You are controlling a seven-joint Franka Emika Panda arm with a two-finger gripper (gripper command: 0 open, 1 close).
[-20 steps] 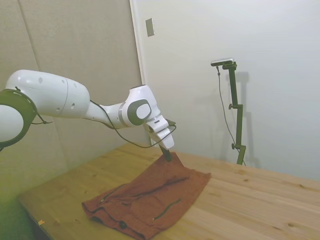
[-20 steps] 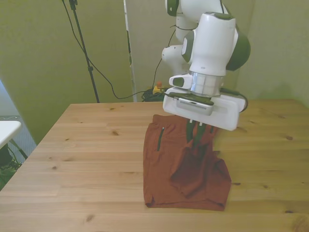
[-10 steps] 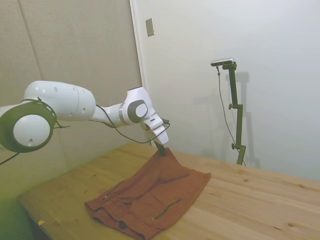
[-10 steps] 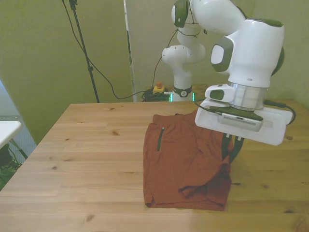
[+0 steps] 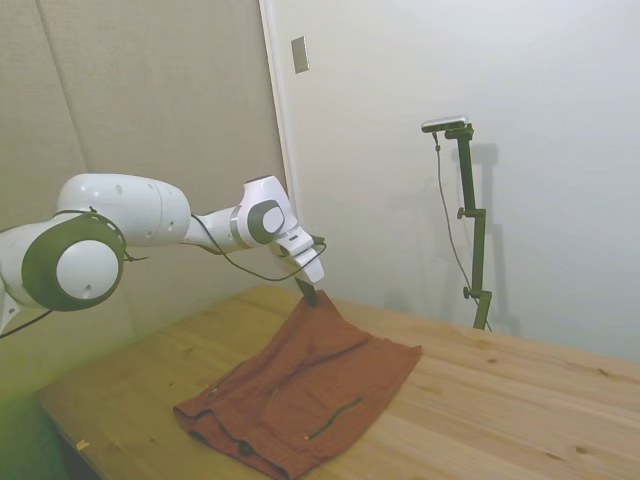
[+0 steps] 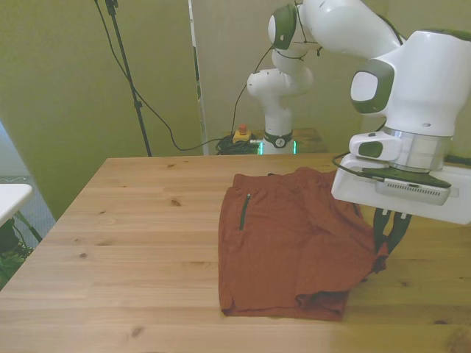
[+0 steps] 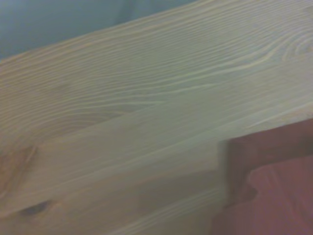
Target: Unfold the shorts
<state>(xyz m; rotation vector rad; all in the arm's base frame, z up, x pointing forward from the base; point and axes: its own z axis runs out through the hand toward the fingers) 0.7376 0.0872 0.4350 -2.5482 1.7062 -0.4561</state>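
The shorts [image 5: 300, 395] lie on the wooden table [image 5: 500, 410] in the side view, one rust-brown garment spread toward the near corner. One edge of the cloth rises to a peak where the gripper [image 5: 311, 297] pinches it, above the table's far side. The dark fingers [image 5: 309, 294] are closed on the cloth, though we can barely separate one from the other at this size. We count one dark zipper line [image 5: 335, 418] and one small dark button [image 5: 245, 448] near the front hem. The arm's base is cut off at the picture's left.

In the front view we see the same shorts [image 6: 287, 246] in the middle of the table [image 6: 132, 243], with the gripper [image 6: 388, 237] at the cloth's edge on the front view's right. The broad white wrist body hides the upper part of the two fingers [image 6: 397, 232], and the picture's right edge crops it. The pinched edge is lifted; the rest lies flat. We count one zipper [image 6: 243, 211], on the front view's left.

The wrist view is blurred. We make out bare table grain [image 7: 137, 112] and a corner of red-brown cloth [image 7: 274, 191], in two overlapping layers.
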